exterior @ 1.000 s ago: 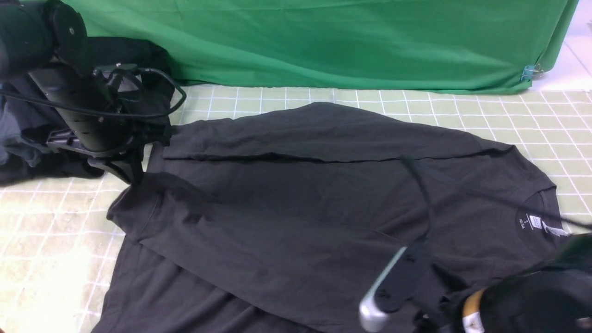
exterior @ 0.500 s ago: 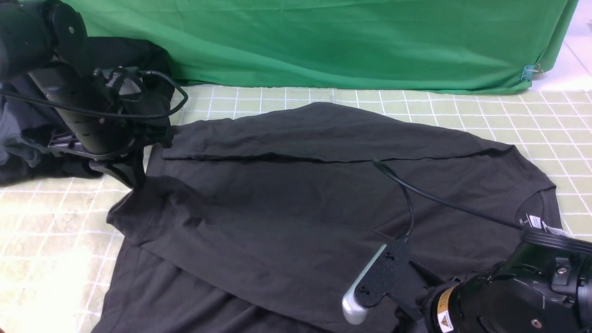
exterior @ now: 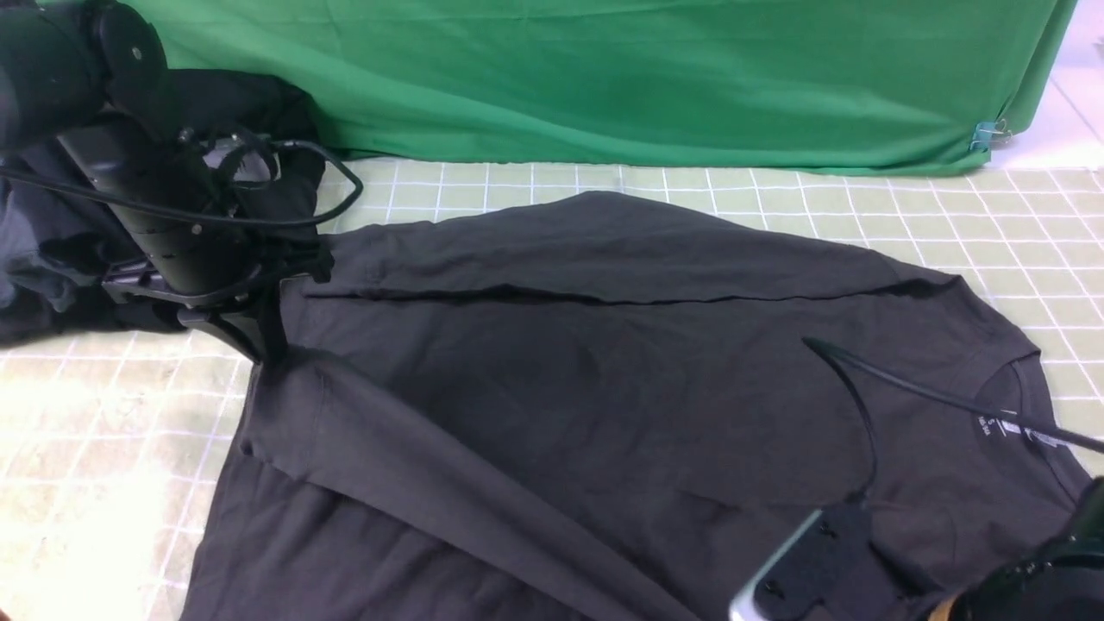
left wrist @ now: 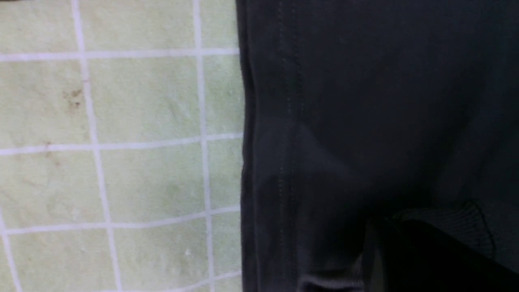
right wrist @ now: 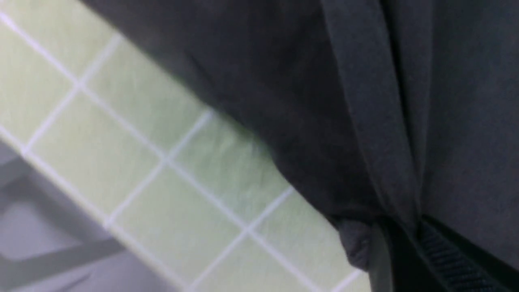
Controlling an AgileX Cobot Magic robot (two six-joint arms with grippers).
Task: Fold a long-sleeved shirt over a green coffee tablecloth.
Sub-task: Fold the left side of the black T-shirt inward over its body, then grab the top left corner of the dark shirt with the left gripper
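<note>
A plain deep-green cloth (exterior: 647, 78) hangs as a backdrop along the far edge of the table (exterior: 86, 448), with a small clip (exterior: 987, 134) at its lower right corner. A white surface (exterior: 1078, 95) shows beyond it. A heap of black and grey garments (exterior: 34, 250) sits at the far left corner. Light glares brightest near the left edge.

The right fingers (right wrist: 442, 255) are cut off by the wrist view's edge, tips buried in the bunched long-sleeved shirt (exterior: 561, 388); the front view's edge hides them. Near them, the neck label (exterior: 1005, 429) is too small to read. The left fingers (left wrist: 429, 255) are a dark blur
</note>
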